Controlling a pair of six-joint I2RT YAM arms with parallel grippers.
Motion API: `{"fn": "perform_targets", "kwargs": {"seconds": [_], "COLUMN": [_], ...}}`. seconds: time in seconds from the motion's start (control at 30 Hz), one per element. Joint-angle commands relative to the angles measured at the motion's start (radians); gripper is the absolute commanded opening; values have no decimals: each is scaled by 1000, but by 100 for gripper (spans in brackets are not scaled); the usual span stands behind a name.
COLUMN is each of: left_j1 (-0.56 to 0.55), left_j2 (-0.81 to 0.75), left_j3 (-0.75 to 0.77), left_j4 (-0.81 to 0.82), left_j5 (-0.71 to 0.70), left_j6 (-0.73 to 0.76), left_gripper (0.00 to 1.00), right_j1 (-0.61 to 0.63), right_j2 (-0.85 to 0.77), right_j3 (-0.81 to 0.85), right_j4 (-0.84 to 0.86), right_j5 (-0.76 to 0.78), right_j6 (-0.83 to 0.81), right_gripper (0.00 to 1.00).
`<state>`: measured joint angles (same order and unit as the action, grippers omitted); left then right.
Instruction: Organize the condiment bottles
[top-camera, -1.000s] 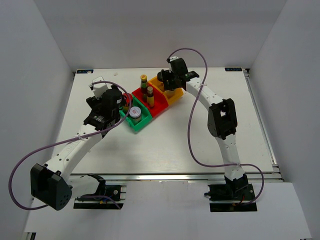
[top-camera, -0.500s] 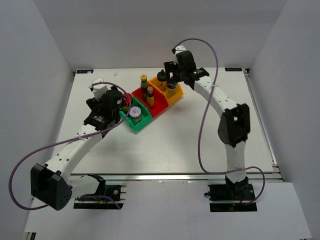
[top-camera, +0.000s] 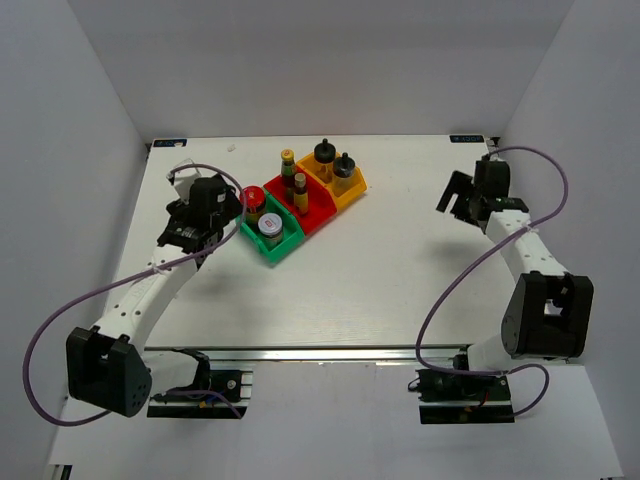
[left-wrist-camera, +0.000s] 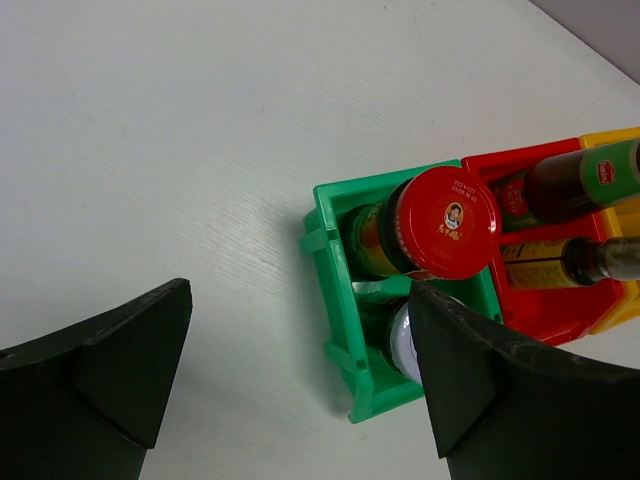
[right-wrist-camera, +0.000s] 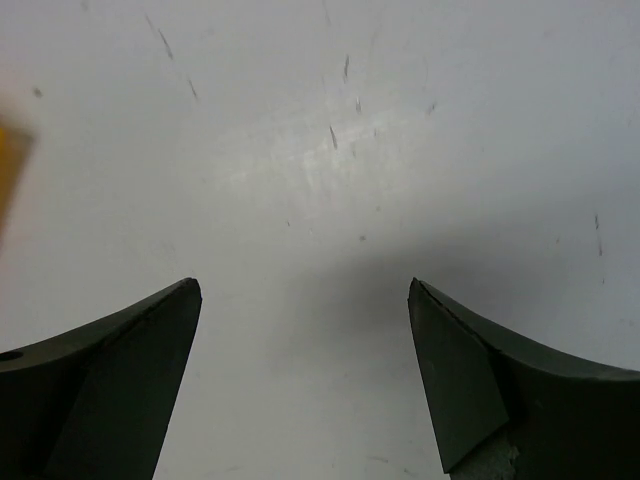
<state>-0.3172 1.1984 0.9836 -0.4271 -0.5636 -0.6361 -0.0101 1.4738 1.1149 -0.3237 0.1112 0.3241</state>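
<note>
All the condiment bottles stand in the row of bins. The red-capped jar (top-camera: 254, 197) (left-wrist-camera: 447, 222) and the white-lidded jar (top-camera: 270, 226) (left-wrist-camera: 403, 338) share the green bin (top-camera: 283, 246) (left-wrist-camera: 335, 290). In the red bin (top-camera: 318, 217) are the yellow-capped sauce bottle (top-camera: 287, 160) (left-wrist-camera: 570, 180) and the slim yellow bottle (top-camera: 300, 190) (left-wrist-camera: 540, 265). Two black-topped shakers (top-camera: 323, 152) (top-camera: 344, 165) fill the orange bin (top-camera: 355, 187). My left gripper (top-camera: 228, 210) (left-wrist-camera: 298, 300) hangs open and empty just left of the green bin. My right gripper (top-camera: 455, 196) (right-wrist-camera: 305, 285) is open and empty over bare table at the far right.
The white table (top-camera: 380, 270) has raised rails along its right and front edges. Grey walls close in the back and both sides. Purple cables loop off both arms.
My right gripper opened, left a black-topped shaker standing in the orange bin, and swung far to the right. My left arm came down a little.
</note>
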Motion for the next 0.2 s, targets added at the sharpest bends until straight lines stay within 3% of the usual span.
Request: {"fn": "perform_targets", "kwargs": {"seconds": [0.0, 0.07, 0.17], "left_j1": [91, 132, 133], "left_j2": [29, 53, 64], "left_j3": [-10, -8, -11], "left_j4": [60, 76, 65], "left_j5": [218, 275, 237], "left_j6": [7, 7, -2], "left_gripper": [98, 98, 98], "right_j1": [41, 41, 41], "right_j2": [-67, -61, -46], "right_j3": [-12, -1, 17], "right_j4": [14, 6, 28], "right_j5": [84, 68, 30], "right_j6": [21, 15, 18], "right_gripper": [90, 89, 90]}}
